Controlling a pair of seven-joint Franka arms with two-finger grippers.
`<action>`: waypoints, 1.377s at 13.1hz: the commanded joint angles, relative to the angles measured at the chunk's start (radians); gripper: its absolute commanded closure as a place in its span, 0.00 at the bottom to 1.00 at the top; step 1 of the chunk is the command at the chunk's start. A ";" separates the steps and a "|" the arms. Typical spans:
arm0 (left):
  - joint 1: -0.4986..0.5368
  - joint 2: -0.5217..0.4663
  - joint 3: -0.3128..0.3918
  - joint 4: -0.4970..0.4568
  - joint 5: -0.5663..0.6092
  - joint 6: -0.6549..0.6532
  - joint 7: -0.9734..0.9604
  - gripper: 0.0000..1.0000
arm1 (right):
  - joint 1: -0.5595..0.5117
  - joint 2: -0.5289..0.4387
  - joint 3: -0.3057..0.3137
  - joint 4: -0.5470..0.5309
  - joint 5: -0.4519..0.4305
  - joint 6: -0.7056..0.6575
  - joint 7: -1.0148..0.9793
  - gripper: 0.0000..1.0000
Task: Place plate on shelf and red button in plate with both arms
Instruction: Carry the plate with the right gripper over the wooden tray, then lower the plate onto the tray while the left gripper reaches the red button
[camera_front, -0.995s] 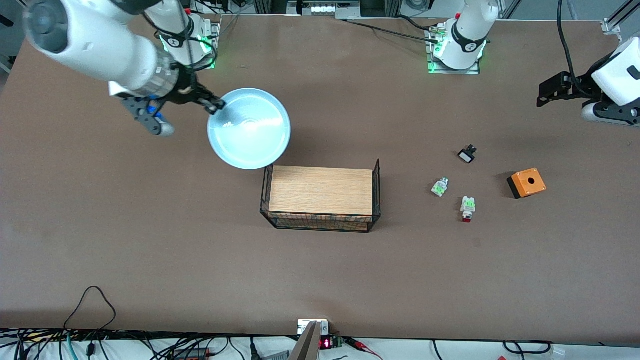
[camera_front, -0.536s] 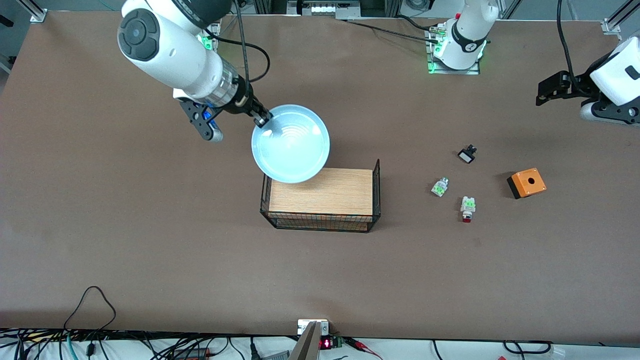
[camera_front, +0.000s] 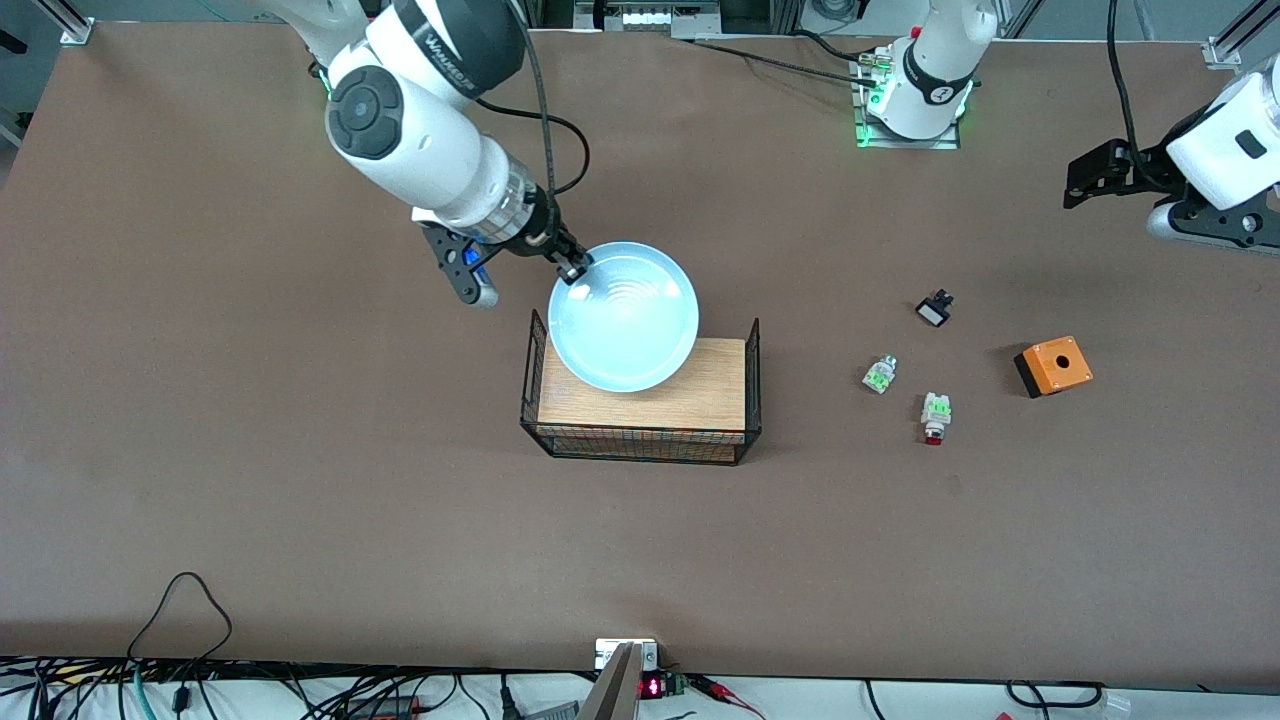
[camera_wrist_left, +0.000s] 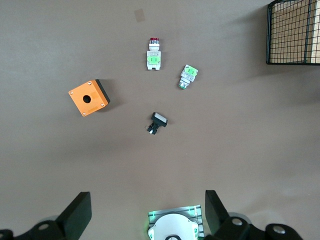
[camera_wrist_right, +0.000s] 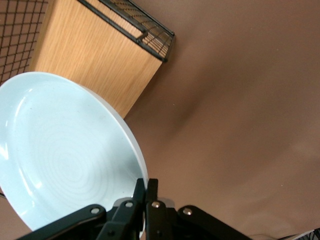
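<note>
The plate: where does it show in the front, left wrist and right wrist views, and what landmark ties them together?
Front view: the plate hangs over the wooden tray, its rim pinched by the right gripper.
Left wrist view: not in it; only a corner of the tray shows.
Right wrist view: the plate fills the lower part, clamped at its rim, above the tray.
Shared landmark: the tray's black wire wall.

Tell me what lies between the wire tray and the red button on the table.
In the front view, one thing: the white-green piece without a red end, between the wire tray and the red button, slightly farther from the camera than the button. Otherwise bare table.
</note>
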 joint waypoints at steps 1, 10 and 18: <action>0.014 -0.005 0.003 0.005 -0.017 -0.004 0.011 0.00 | 0.020 0.027 -0.010 0.030 -0.024 0.002 0.029 1.00; 0.014 0.005 0.006 0.003 -0.011 -0.008 0.011 0.00 | 0.042 0.108 -0.017 0.018 -0.073 0.083 0.013 1.00; 0.028 0.075 0.009 0.002 0.023 0.051 0.003 0.00 | 0.037 0.128 -0.033 0.017 -0.100 0.111 -0.014 1.00</action>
